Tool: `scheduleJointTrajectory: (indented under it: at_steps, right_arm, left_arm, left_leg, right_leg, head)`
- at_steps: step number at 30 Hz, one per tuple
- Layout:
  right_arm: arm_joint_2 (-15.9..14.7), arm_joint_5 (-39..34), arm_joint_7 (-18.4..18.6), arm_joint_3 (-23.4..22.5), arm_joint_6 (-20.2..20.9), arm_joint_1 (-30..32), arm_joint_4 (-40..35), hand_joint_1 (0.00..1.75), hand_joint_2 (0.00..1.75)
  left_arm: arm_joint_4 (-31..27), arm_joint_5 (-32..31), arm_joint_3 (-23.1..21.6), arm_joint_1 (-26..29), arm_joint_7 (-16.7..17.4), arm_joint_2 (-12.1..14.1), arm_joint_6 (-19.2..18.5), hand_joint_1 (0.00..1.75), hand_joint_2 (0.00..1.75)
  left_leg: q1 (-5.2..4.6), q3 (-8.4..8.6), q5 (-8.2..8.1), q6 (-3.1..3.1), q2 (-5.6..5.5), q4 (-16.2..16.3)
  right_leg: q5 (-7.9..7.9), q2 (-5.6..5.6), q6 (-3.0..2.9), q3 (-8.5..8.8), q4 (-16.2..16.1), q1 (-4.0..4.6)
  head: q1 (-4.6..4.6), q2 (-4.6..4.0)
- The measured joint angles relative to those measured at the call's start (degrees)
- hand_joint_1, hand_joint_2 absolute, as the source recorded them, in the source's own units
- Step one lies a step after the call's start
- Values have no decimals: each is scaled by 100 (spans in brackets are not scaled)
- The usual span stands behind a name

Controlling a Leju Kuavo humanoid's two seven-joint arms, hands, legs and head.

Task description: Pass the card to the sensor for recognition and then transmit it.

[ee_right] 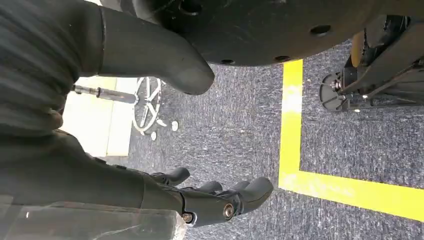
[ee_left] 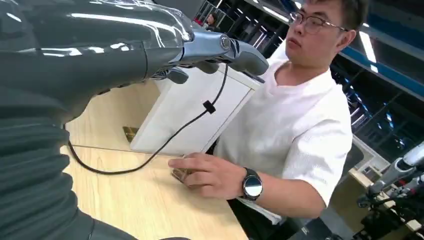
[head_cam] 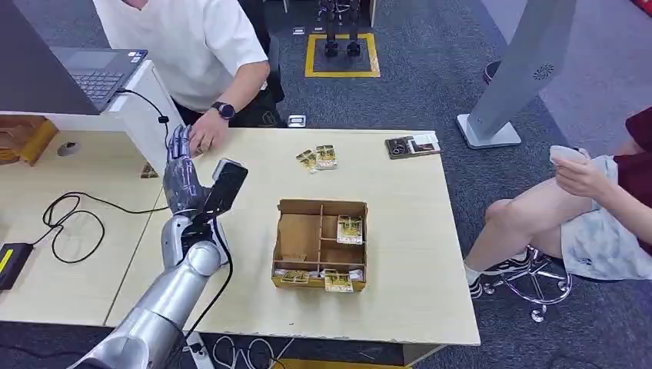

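My left hand (head_cam: 181, 175) is raised over the table's back left part, fingers stretched out and apart, holding nothing; its fingers (ee_left: 235, 52) reach towards the white box (head_cam: 142, 115). Just beyond it a person's hand (head_cam: 206, 137) with a wristwatch lies flat on the table, covering a card (ee_left: 179, 174) of which only an edge shows. Two more cards (head_cam: 317, 157) lie loose mid-table. A brown compartment box (head_cam: 321, 244) holds several cards. My right hand (ee_right: 200, 200) hangs over the carpet with nothing in it, fingers loosely apart.
A laptop (head_cam: 96, 73) sits on the white box, and a black cable (head_cam: 73, 215) runs across the left table. A small brown card-like piece (head_cam: 149, 171) lies by the box. A dark flat item (head_cam: 413, 144) is at the far edge. A second person sits at right (head_cam: 584, 200).
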Motion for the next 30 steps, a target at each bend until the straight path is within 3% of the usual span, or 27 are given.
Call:
scheduleJointTrajectory:
  at_steps: [6,11,12,14,22,23,27,30]
  right_arm:
    - [0,0,-24,-24,-7,8,2,0,175]
    - [7,0,-85,-90,20,39,15,0,175]
    - [15,0,-87,-116,26,42,22,0,175]
    - [26,0,-92,-151,31,47,44,0,175]
    - [26,0,-92,-151,31,47,44,0,175]
    - [28,0,-92,-153,31,47,46,0,175]
    - [50,0,-105,-188,44,62,77,0,175]
    - [96,-2,-105,-249,52,91,149,0,175]
  left_arm:
    - [-390,451,-35,260,-357,118,0,0,175]
    - [-1227,805,-260,933,-853,369,0,0,175]
    - [-1411,838,-299,1077,-932,413,0,0,0]
    - [-1695,864,-358,1288,-1042,476,0,0,0]
    - [-1695,864,-358,1288,-1042,476,0,0,0]
    - [-1719,864,-365,1303,-1049,477,0,0,175]
    - [-2194,897,-443,1648,-1228,560,0,0,175]
    - [-2998,871,-638,2240,-1772,730,0,0,175]
  left_leg:
    - [0,0,0,0,2,0]
    - [0,-1,-4,1,2,-1]
    - [0,-1,-4,1,2,-2]
    - [0,-2,-4,1,2,-2]
    - [0,-2,-4,1,2,-2]
    - [0,-2,-4,1,2,-2]
    - [0,-3,-4,1,1,-2]
    - [0,-3,-4,1,1,-2]
  right_leg:
    - [0,2,0,0,0,0]
    - [-4,3,-1,-2,0,0]
    - [-5,2,-1,-2,0,0]
    - [-6,2,0,-3,-1,0]
    - [-6,2,0,-3,-1,0]
    - [-6,2,0,-3,-1,0]
    - [-6,2,0,-3,-1,0]
    - [-5,1,1,-2,-1,0]
  head:
    - [0,0]
    - [0,0]
    - [-2,0]
    - [-2,0]
    - [-2,0]
    - [-2,0]
    - [0,0]
    - [0,0]
